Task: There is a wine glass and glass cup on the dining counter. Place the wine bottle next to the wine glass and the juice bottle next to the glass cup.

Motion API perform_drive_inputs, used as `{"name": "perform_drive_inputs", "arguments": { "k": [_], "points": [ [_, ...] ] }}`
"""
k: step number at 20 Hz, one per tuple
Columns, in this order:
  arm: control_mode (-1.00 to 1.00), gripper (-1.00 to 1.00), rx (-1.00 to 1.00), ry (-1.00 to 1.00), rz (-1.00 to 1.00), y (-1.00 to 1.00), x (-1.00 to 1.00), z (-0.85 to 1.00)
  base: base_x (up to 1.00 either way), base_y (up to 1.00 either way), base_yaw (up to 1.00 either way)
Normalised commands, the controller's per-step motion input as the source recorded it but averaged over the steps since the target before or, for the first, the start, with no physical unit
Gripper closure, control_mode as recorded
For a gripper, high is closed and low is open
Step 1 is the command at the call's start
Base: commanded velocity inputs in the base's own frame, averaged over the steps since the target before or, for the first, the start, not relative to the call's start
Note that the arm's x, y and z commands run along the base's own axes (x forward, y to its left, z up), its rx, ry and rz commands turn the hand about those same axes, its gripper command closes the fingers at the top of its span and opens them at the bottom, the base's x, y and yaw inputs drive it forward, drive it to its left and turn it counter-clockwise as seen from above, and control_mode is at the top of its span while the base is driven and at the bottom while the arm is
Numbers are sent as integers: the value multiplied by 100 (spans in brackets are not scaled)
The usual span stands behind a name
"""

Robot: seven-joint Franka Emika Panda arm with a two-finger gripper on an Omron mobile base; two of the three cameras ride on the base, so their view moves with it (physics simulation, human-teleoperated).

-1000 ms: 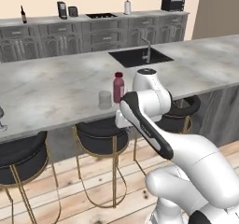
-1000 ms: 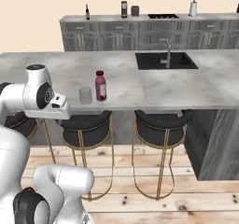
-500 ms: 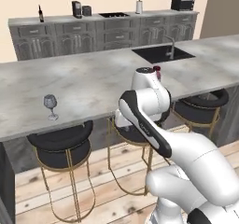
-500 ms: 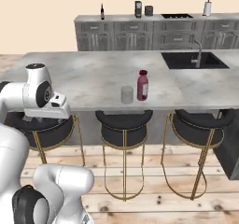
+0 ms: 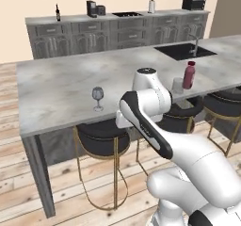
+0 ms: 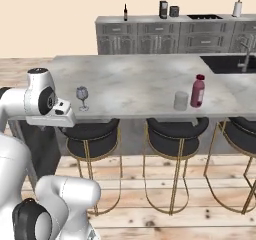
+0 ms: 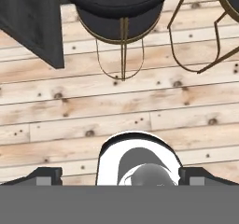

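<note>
The wine glass (image 5: 97, 98) (image 6: 82, 98) stands near the front edge of the dining counter (image 5: 56, 86) (image 6: 130, 81), to the left. Further right, the pinkish-red juice bottle (image 5: 188, 75) (image 6: 198, 91) stands upright right beside the glass cup (image 5: 177, 85) (image 6: 180, 100). The dark wine bottle (image 5: 58, 12) (image 6: 125, 12) is far off on the wall counter at the back. My gripper (image 7: 120, 176) points down at the wooden floor in front of the counter. Its fingertips (image 7: 44, 175) are spread wide and hold nothing.
Black round stools with gold legs (image 5: 101, 138) (image 6: 92, 134) (image 7: 119, 3) line the counter's front, one just ahead of my hand. A black sink with faucet (image 5: 184, 51) (image 6: 235, 64) sits at the counter's right. Small appliances (image 5: 91, 8) stand on the wall counter.
The whole scene has slid rightward in both base views, so the base has driven left along the counter. The wine glass has come closer to centre. The gripper stays open.
</note>
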Motion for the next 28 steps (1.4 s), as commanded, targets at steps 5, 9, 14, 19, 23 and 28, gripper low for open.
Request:
{"name": "perform_drive_inputs", "arguments": {
  "k": [5, 9, 14, 19, 23, 28],
  "points": [
    [100, -100, 0, 0, 0, 0, 0, 0, 1, 90, 0],
    [100, -100, 0, 0, 0, 0, 0, 0, 3, 90, 0],
    [100, -100, 0, 0, 0, 0, 0, 0, 9, 90, 0],
    [100, -100, 0, 0, 0, 0, 0, 0, 19, 89, 0],
    [100, -100, 0, 0, 0, 0, 0, 0, 32, 88, 0],
    [100, -100, 0, 0, 0, 0, 0, 0, 44, 84, 0]
  ]
}}
